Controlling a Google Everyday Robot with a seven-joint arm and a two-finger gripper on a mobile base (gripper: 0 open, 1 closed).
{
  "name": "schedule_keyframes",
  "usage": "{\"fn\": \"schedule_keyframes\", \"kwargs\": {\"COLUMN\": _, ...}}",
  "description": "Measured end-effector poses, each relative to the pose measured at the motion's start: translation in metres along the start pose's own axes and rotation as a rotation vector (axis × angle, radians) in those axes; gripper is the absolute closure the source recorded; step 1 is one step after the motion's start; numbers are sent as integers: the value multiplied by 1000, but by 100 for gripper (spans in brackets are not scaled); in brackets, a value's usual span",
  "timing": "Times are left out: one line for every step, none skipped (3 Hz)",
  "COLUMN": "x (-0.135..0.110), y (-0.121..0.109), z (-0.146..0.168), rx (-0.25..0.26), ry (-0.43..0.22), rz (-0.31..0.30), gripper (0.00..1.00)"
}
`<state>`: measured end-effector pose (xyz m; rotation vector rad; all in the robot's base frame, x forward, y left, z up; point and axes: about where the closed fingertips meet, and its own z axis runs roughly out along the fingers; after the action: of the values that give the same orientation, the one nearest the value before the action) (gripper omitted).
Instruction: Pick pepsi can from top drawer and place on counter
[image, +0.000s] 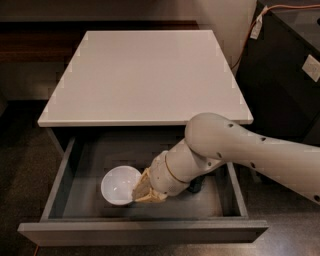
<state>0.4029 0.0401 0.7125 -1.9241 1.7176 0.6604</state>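
Tool (144, 190): you find it low inside the open drawer (56, 187), near the front, pointing down and to the left of the picture. Its tan tip sits right at the rim of the bowl (118, 184); you cannot tell whether the two touch. Tool state: cannot tell, since the tip shows only as a tan wedge against the bowl. Nothing shows in its hold.

Arm (240, 150): white, thick, with small dark dots. It enters from the right edge, bends over the right half of the drawer and runs down to the tool.

Can (195, 186): you see only a small dark piece of it on the drawer floor, under the arm's wrist, to the right of the tool and apart from its tip. The rest is hidden by the arm.

Bowl: white, round, upright, left of centre on the drawer floor.

Drawer: pulled well out, grey walls, dark inside.

Counter (145, 75): flat white slab directly above and behind the drawer.

Right of the counter: a dark cabinet (285, 65) with an orange cable (295, 7) along its top.
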Motion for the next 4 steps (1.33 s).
{"fn": "schedule_keyframes", "kwargs": {"x": 4, "y": -12, "z": -20, "rx": 60, "ry": 1, "rz": 7, "gripper": 15}}
{"fn": "schedule_keyframes", "kwargs": {"x": 11, "y": -21, "z": -42, "rx": 119, "ry": 12, "rz": 22, "gripper": 0}}
{"fn": "schedule_keyframes", "kwargs": {"x": 21, "y": -31, "z": -65, "rx": 168, "ry": 27, "rz": 42, "gripper": 0}}
{"fn": "schedule_keyframes", "kwargs": {"x": 39, "y": -39, "z": -87, "rx": 216, "ry": 34, "rz": 82, "gripper": 0}}
